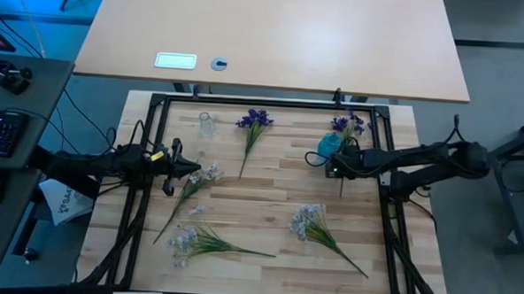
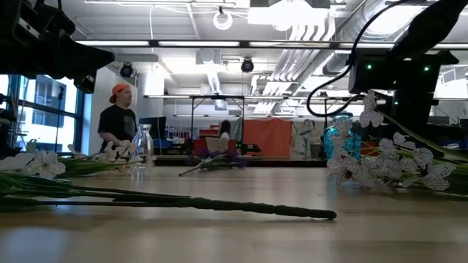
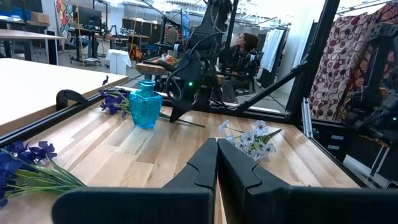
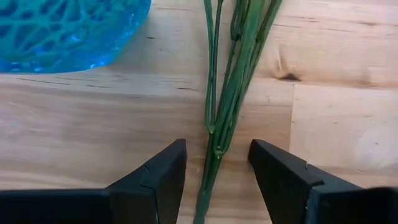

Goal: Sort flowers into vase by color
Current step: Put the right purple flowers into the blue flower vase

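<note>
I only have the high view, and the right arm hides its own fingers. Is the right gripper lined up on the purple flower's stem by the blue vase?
Observer: Yes. The right wrist view shows the right gripper open, with the green stem lying between its fingers, not yet pinched.
Operator: Is the left gripper carrying anything?
Observer: No. The left wrist view shows the left gripper shut on nothing, above bare wood.

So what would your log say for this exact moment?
right hand: open, astride purple flower stem beside blue vase | left hand: shut, empty, by white sprig | vases: no flowers in them
</note>
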Available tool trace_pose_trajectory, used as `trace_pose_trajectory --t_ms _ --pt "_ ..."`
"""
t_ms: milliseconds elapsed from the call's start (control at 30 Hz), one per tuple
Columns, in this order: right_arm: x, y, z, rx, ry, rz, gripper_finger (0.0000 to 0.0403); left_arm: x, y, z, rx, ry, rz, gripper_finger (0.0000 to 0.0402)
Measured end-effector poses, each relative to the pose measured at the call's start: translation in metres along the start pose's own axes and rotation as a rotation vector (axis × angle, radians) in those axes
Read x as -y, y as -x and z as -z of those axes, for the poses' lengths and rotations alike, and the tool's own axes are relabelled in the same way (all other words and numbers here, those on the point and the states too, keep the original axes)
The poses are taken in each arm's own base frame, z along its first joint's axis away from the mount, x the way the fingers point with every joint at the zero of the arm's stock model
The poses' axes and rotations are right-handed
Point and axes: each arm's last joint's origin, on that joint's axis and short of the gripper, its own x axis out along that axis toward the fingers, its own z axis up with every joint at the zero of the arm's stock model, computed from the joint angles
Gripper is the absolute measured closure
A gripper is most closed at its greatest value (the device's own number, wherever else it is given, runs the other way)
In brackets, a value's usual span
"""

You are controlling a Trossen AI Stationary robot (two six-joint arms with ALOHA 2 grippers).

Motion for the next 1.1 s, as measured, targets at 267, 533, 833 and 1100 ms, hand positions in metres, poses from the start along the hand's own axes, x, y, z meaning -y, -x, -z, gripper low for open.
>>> trace_pose_trajectory --t_ms 267,533,833,1100 --pt "0.009 0.009 0.000 0.030 0.038 0.002 0.0388 0.000 0.000 0.000 0.000 0.000 0.000 0.0402" --pt "0.024 0.071 -0.009 0.129 0.059 -0.116 0.0399 0.000 0.000 0.000 0.000 0.000 0.000 0.0402" --pt "0.033 0.171 -0.044 0.663 0.108 -0.339 0.0401 0.000 0.000 0.000 0.000 0.000 0.000 0.0401" --pt "-0.004 0.153 -0.043 1.100 0.252 -0.767 0.0402 0.000 0.000 0.000 0.000 0.000 0.000 0.0401"
